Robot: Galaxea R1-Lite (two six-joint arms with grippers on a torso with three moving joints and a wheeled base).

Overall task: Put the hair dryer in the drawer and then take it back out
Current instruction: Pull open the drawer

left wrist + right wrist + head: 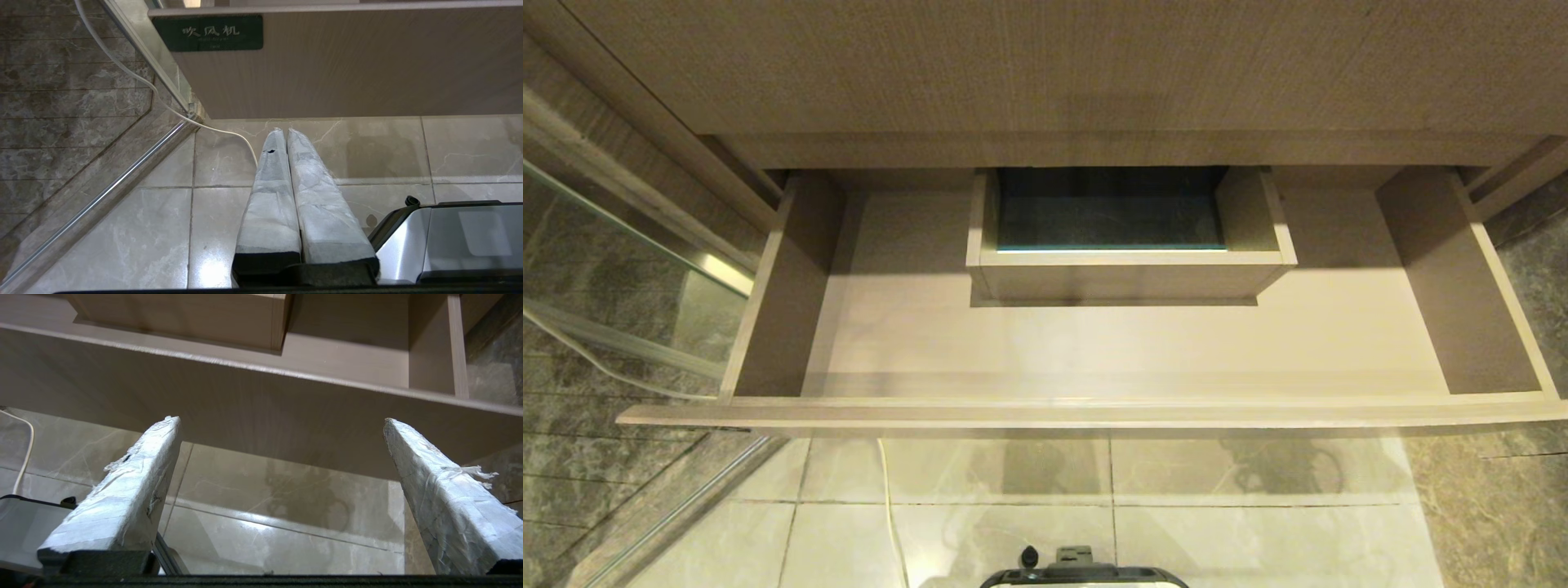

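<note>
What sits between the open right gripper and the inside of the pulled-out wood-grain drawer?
Only the wood-grain drawer's own front panel: the right gripper hangs open below it, over the floor tiles. No hair dryer shows in any view.

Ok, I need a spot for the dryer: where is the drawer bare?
The drawer floor is bare in front of the boxed cutout, up to the front panel, and on both sides of it out to the side walls. Only the back middle, where that box sits, is taken.

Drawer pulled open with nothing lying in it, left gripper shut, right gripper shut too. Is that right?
Not quite. The drawer is open and bare, and the left gripper is shut, but the right gripper is open: the right wrist view shows its fingers far apart.
</note>
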